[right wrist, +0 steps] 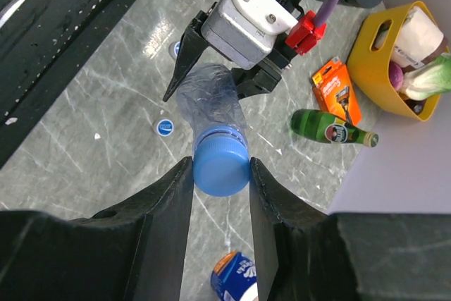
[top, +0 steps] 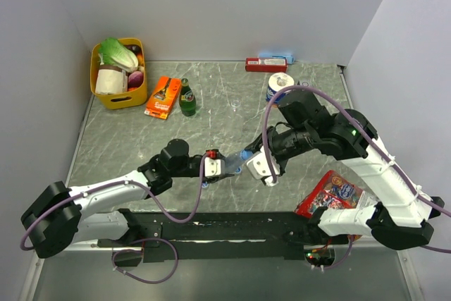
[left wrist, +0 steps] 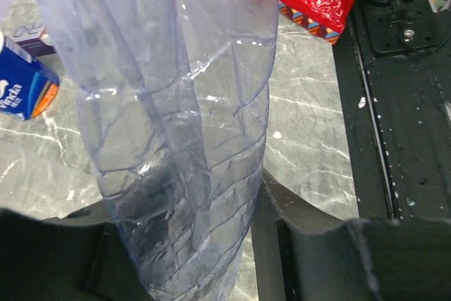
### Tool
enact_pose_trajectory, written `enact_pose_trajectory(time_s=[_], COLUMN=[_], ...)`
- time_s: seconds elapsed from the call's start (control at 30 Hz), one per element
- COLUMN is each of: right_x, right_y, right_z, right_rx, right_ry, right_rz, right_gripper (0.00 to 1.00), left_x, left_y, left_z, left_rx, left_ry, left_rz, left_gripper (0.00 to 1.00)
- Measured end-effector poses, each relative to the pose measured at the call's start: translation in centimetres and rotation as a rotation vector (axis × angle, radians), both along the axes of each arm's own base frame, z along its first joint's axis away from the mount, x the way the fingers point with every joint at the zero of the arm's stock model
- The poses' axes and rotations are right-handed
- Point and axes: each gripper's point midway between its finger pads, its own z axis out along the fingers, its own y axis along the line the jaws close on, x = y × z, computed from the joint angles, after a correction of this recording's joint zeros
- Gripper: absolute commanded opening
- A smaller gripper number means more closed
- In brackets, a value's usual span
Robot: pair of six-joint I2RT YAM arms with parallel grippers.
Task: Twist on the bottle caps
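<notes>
Holding small clear crumpled plastic bottle [right wrist: 210, 100] in air above grey marble tabletop [right wrist: 106, 139], between both arms. Left gripper [top: 223, 166] jaws pinching bottle body; bottle steeply tilted, neck toward right arm. Right gripper [right wrist: 220, 174] jaws pressed on round blue plastic cap [right wrist: 220, 163], which sits on bottle neck. Loose blue cap [right wrist: 165, 127] lies on tabletop below, apart from bottle. Dark green glass bottle [right wrist: 331, 130] is near orange pack [right wrist: 337, 96], well apart from grippers.
</notes>
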Motion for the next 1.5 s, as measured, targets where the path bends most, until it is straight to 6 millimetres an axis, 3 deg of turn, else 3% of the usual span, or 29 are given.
enact_pose_trajectory(time_s=[0.73,1.3,1.5], right_x=[1.3,2.3,4.1], right_y=[1.0,1.7,1.3], right_z=[-2.0,-3.5,-4.3], right_rx=[-0.052,-0.028,-0.014], right_ry=[0.135,0.507,0.646], right_rz=[-0.128,-0.564,-0.802], right_gripper=[0.24,0.21,0.22], left_x=[1.0,3.0,3.7], left_y=[1.1,1.9,1.9], left_z=[-1.7,-3.1,-3.8], left_rx=[0.015,0.028,0.036], left_ry=[0.004,0.075,0.114], left_rz=[0.099,0.283,0.338], left_gripper=[0.01,0.01,0.01])
